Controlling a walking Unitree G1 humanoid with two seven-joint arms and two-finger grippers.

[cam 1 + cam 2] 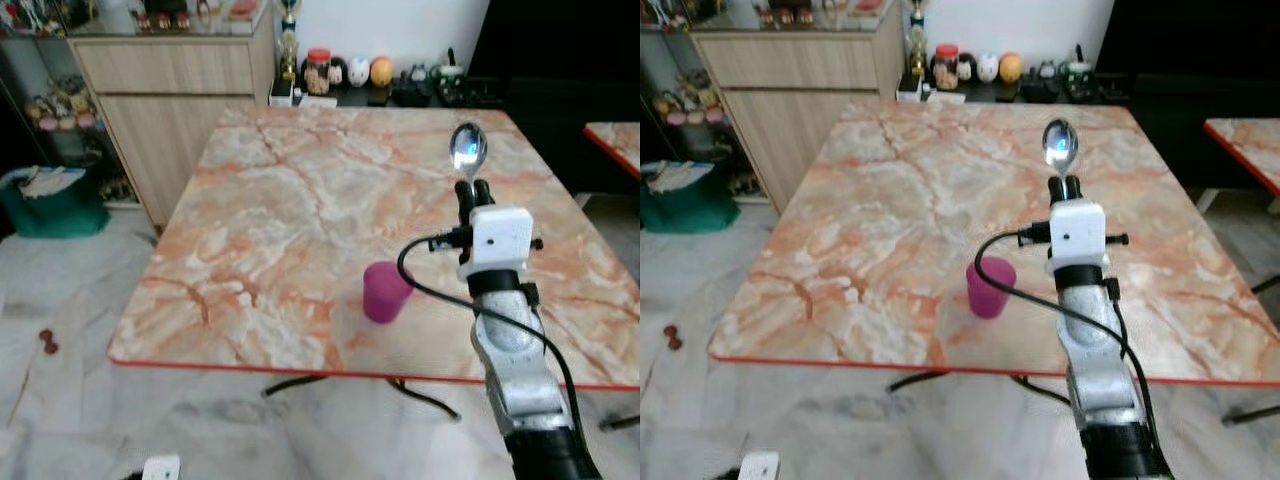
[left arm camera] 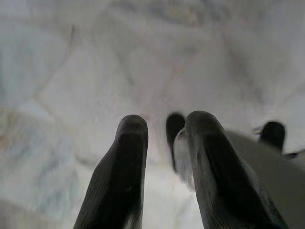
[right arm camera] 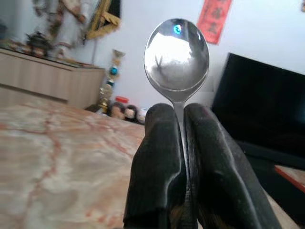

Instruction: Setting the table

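Observation:
My right gripper (image 1: 470, 187) is raised above the marble table (image 1: 300, 200), shut on a metal spoon (image 1: 467, 149) whose bowl points up. The right wrist view has the spoon (image 3: 177, 55) pinched between the two black fingers (image 3: 157, 157). A magenta cup (image 1: 384, 291) stands upright on the table near its front edge, to the left of and below that gripper. My left gripper (image 2: 164, 129) hangs over pale marble floor with a gap between its fingers and nothing in it.
A wooden cabinet (image 1: 170, 90) stands beyond the table's far left corner, with jars and figurines (image 1: 350, 72) on a low shelf behind the table. A green bin (image 1: 50, 200) sits on the floor at left. Another red-edged table (image 1: 615, 140) is at right.

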